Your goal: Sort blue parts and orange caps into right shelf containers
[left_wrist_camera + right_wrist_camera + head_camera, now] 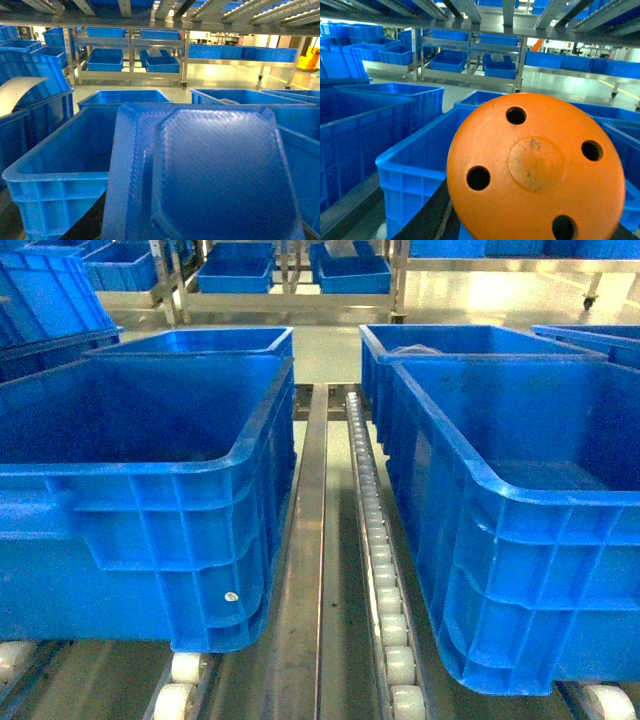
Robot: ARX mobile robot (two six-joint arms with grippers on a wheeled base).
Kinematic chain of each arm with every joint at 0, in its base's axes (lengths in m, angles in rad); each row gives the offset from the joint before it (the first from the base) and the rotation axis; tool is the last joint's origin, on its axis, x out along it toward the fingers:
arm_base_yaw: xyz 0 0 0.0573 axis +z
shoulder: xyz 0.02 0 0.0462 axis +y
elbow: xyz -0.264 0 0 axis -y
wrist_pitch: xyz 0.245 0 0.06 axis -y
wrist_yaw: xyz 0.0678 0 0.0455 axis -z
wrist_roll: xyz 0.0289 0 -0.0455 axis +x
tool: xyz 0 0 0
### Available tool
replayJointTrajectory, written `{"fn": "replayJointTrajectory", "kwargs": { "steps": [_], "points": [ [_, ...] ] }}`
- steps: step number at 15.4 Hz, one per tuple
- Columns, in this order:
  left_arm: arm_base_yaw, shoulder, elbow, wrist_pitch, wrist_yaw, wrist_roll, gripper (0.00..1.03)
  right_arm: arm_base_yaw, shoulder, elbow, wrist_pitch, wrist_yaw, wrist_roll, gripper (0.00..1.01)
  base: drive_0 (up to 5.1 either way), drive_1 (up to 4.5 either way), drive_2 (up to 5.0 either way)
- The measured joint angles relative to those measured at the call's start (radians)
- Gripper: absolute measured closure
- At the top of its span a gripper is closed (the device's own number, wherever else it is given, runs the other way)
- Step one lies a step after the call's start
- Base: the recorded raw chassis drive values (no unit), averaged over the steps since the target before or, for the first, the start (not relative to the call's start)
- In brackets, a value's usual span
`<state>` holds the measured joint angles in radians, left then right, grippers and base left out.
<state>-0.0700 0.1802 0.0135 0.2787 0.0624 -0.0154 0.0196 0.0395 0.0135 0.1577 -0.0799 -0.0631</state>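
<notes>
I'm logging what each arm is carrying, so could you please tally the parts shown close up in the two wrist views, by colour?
Blue: 1, the blue part filling the left wrist view.
Orange: 1, the orange cap with four round holes, filling the right wrist view.
Total: 2.

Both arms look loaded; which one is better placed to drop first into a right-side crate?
Probably right: its orange cap sits just before a blue crate. The left's blue part faces crates too.

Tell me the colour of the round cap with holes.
Orange cap, seen best in the right wrist view.
</notes>
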Motion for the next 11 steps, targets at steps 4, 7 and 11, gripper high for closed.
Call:
{"fn": "replayJointTrajectory", "kwargs": {
  "steps": [4,7,11],
  "points": [
    [-0.003,0.269,0.053,0.256,0.001,-0.001,0.60,-0.029,0.209,0.021,0.222,-0.029,-0.010,0.58,0.0,0.00,0.0],
    [0.024,0.657,0.225,0.607,-0.018,0.033,0.60,-0.046,0.573,0.159,0.534,-0.057,-0.011,0.58,0.0,0.00,0.0],
    [0.055,1.280,0.584,0.640,-0.097,0.034,0.60,-0.046,1.232,0.463,0.722,0.033,-0.031,0.58,0.0,0.00,0.0]
  ]
}}
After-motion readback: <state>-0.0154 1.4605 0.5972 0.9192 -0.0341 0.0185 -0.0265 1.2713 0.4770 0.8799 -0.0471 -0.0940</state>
